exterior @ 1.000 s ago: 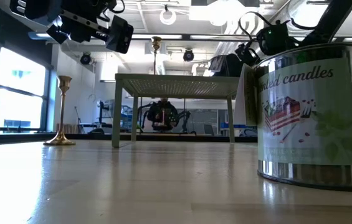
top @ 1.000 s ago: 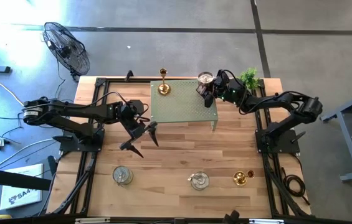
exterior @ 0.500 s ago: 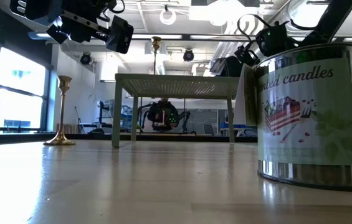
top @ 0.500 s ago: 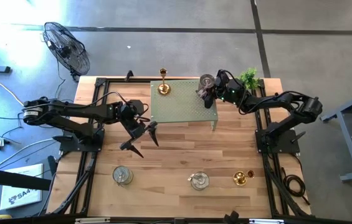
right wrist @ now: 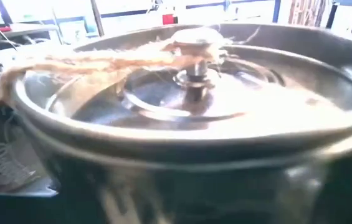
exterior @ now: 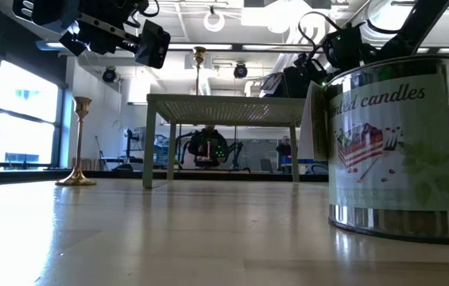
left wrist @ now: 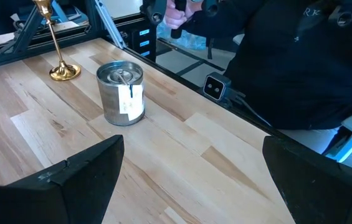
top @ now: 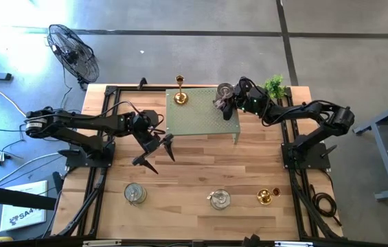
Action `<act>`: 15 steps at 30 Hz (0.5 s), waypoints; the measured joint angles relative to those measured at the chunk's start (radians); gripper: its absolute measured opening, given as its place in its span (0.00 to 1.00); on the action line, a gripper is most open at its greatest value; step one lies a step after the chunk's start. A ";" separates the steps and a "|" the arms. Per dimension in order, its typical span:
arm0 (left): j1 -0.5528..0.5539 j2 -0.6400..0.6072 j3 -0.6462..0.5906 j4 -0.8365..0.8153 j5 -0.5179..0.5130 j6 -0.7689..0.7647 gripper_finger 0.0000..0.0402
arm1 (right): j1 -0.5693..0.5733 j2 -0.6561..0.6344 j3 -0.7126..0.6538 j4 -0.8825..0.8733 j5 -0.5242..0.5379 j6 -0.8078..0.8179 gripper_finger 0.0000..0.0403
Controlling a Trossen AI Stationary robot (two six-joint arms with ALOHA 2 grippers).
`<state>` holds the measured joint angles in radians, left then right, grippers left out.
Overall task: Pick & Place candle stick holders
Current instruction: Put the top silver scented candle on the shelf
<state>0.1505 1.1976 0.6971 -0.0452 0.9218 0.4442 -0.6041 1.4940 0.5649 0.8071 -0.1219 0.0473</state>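
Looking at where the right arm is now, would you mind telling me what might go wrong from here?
1. The silvery tin sits near the corner of the green raised platform, with the right tool right beside it; a nudge while withdrawing could tip it off.
2. The thin-stemmed gold holder shares that platform and might topple if it shakes.
3. The left tool hovers open nearby; both arms converging could collide.
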 joint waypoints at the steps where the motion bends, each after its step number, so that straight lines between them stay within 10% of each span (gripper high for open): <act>1: 0.000 0.000 0.000 0.000 0.000 0.000 0.94 | 0.003 0.000 0.004 -0.004 0.000 -0.001 0.94; 15: 0.000 0.000 0.000 -0.006 0.000 0.000 0.94 | 0.011 -0.003 0.024 -0.002 0.002 -0.003 0.94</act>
<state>0.1509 1.1977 0.6971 -0.0513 0.9219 0.4442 -0.5926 1.4909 0.5888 0.8048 -0.1200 0.0441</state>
